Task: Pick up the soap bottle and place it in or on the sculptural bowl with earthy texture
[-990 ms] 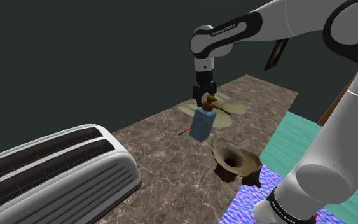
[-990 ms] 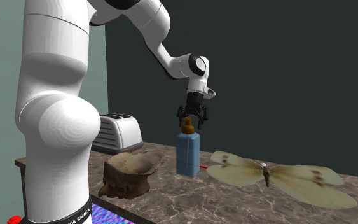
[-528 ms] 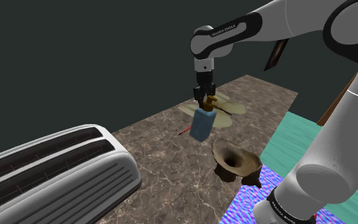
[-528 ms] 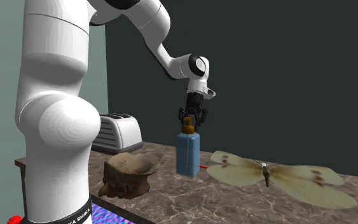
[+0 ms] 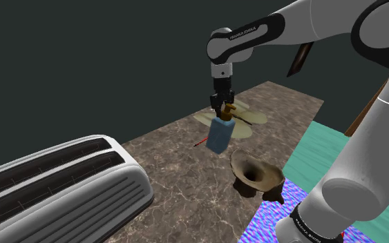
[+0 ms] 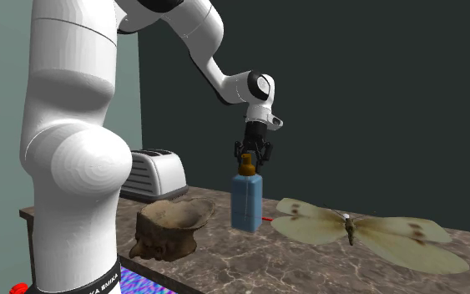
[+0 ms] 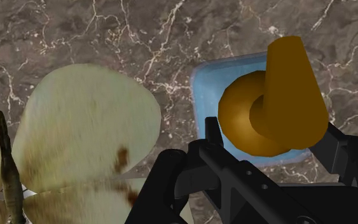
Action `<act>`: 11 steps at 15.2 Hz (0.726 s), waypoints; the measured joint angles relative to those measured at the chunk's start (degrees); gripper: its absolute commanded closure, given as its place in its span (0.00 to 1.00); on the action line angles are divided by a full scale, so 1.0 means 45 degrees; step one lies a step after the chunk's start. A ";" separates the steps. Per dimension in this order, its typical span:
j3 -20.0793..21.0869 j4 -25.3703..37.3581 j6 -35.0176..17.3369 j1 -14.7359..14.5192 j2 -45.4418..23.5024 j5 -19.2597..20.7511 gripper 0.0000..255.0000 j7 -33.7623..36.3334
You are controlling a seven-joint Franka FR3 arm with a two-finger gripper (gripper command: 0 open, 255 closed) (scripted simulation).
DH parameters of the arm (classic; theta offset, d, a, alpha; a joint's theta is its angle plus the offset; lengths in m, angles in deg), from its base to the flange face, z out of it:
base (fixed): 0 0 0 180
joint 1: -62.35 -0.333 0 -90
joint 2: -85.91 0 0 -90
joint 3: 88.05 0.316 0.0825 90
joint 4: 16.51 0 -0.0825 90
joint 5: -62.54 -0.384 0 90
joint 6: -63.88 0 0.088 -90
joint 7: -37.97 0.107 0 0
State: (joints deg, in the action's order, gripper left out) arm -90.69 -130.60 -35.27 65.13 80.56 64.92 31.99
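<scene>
The soap bottle (image 5: 219, 136) is light blue with a brown pump top (image 5: 226, 110). It stands on the dark marble counter (image 5: 179, 172), between the toaster and the butterfly. My gripper (image 5: 222, 104) comes down from above and is shut on the pump top. In the second exterior view the gripper (image 6: 253, 155) clasps the pump above the blue body (image 6: 247, 200). In the wrist view the black fingers (image 7: 213, 132) sit on either side of the pump's collar (image 7: 274, 108). The brown rough sculptural bowl (image 5: 255, 175) (image 6: 169, 227) stands near the counter's edge, close to my stand.
A large pale butterfly figure (image 5: 244, 116) (image 6: 360, 230) (image 7: 82, 130) lies flat on the counter just beyond the bottle. A silver toaster (image 5: 61, 190) (image 6: 154, 172) takes up the counter's other end. A thin red item (image 5: 200, 143) lies by the bottle.
The fingers, open around the pump a second ago, have closed onto it. The bottle and the arm have stayed in place since.
</scene>
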 measured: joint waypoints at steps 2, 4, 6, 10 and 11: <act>0.0002 0.0032 0.0079 -0.0003 0.0042 -0.0001 1.00 0.0002; 0.0010 0.0245 0.0353 -0.0012 0.0102 -0.0005 1.00 0.0007; 0.0007 0.0414 0.0649 -0.0010 0.0231 0.0001 1.00 -0.0008; 0.0007 0.0882 0.1298 -0.0012 0.0414 0.0006 1.00 -0.0032; 0.0005 0.1018 0.1466 -0.0010 0.0446 0.0008 1.00 -0.0042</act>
State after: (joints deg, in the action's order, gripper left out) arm -90.67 -126.02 -28.67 65.09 82.57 64.95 31.80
